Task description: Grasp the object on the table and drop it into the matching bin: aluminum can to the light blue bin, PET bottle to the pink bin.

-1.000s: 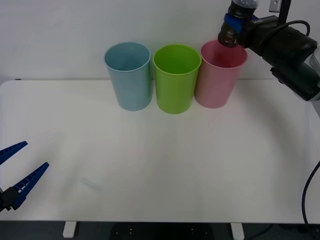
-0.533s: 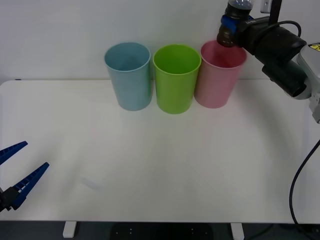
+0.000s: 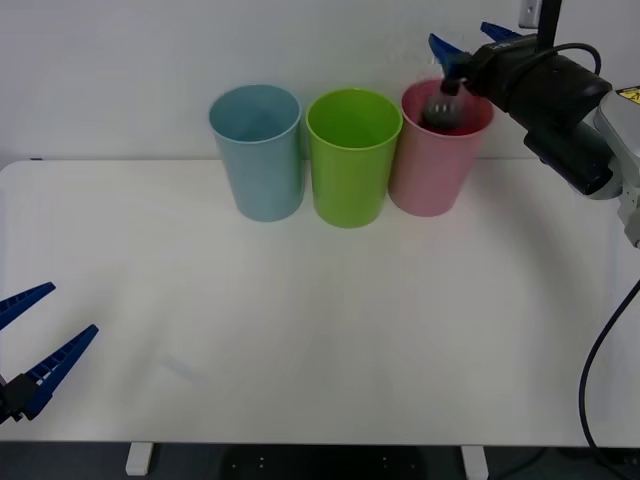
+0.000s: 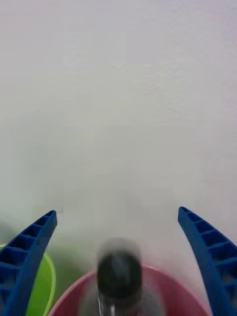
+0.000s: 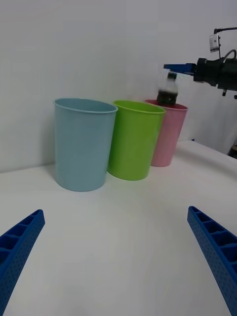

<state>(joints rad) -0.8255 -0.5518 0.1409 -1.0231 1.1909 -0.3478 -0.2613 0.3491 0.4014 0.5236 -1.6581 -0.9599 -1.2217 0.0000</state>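
Right gripper (image 3: 468, 40) spread wide; the PET bottle (image 3: 441, 104), seemingly upright, drops just beneath into the pink bin (image 3: 432, 170).

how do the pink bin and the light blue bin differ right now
The pink bin stands at the right end of the row, the light blue bin at the left end. The PET bottle is dropping into the pink bin under the open right gripper; nothing hangs over the light blue bin. Both are tall, tapered and upright.

Lab setting, bare white table (image 3: 320, 330), blank wall (image 3: 150, 50)
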